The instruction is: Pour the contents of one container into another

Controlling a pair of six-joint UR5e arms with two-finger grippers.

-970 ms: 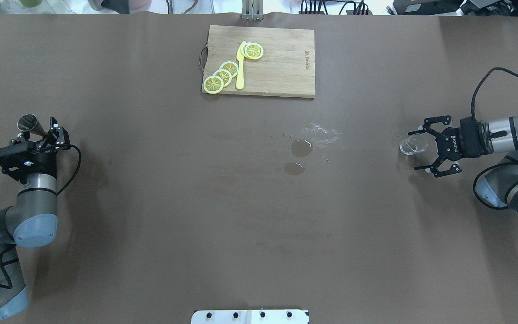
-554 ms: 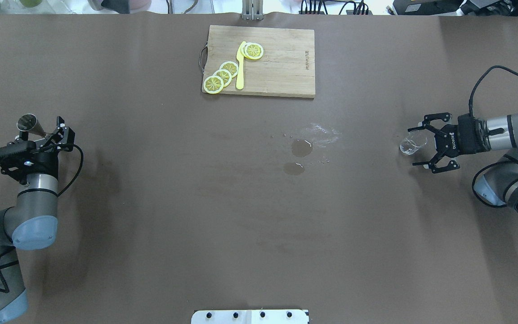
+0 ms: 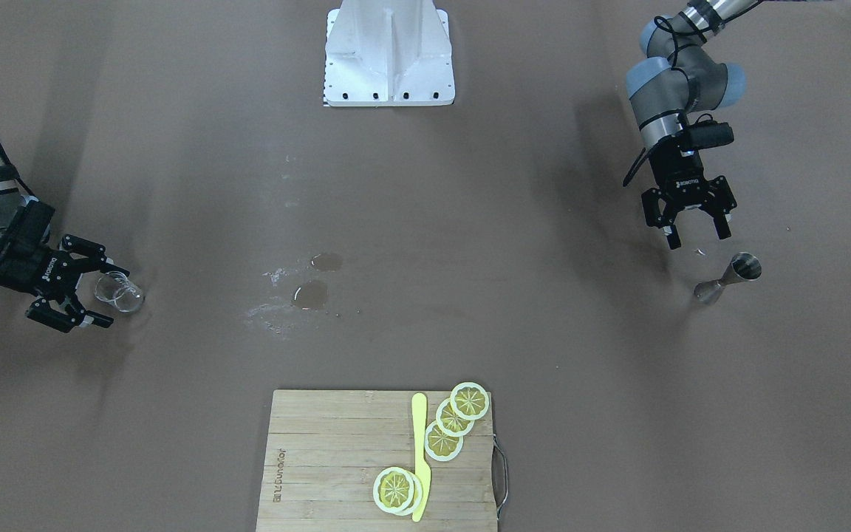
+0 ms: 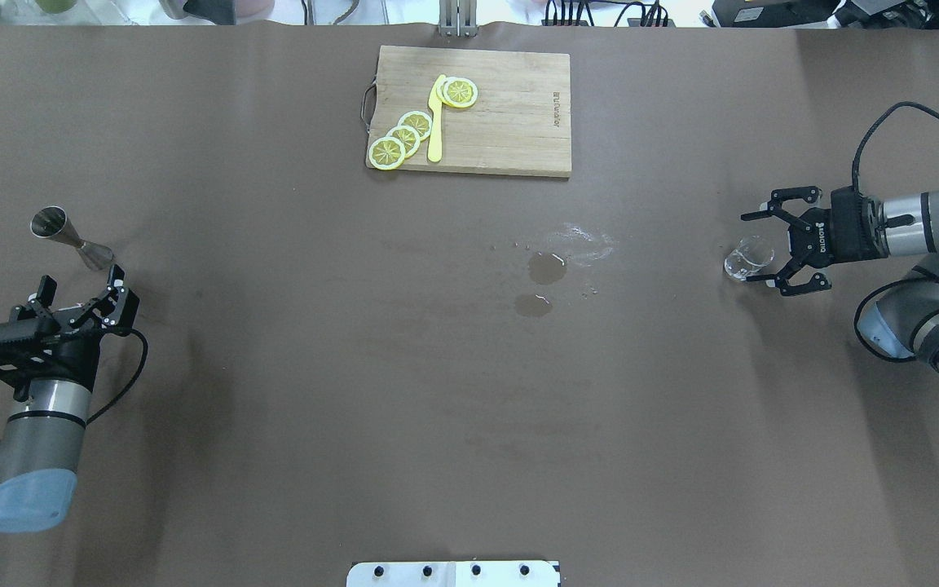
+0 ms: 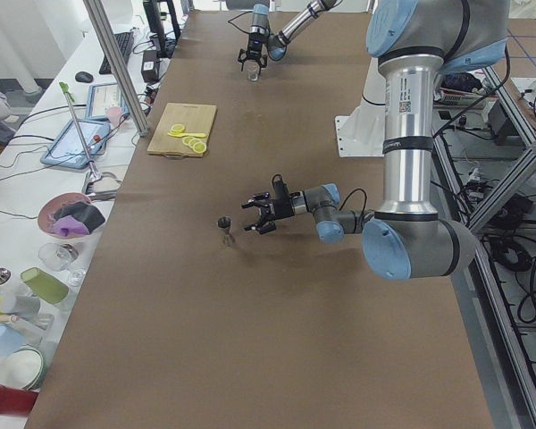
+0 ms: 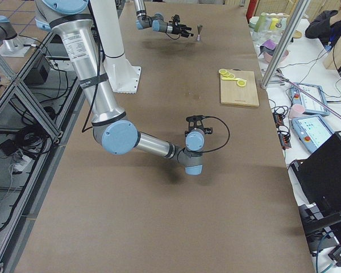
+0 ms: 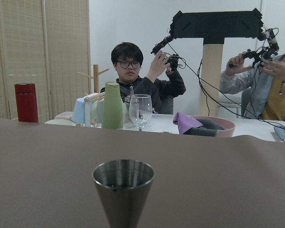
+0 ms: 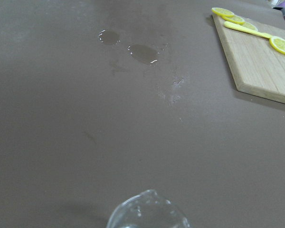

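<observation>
Jigger (image 4: 71,238) now stands released; left hand (image 4: 82,288) retreated.

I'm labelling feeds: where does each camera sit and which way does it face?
Front-facing: across the table, facing the base; both arms.
Overhead: behind it, looking down; both arms.
Exterior left: table's left end; left arm near.
Exterior right: opposite end; right arm near.
Left wrist: low, facing the jigger; no arm.
Right wrist: above the glass, facing puddles; no arm.
Both top views share the cutting board.
</observation>
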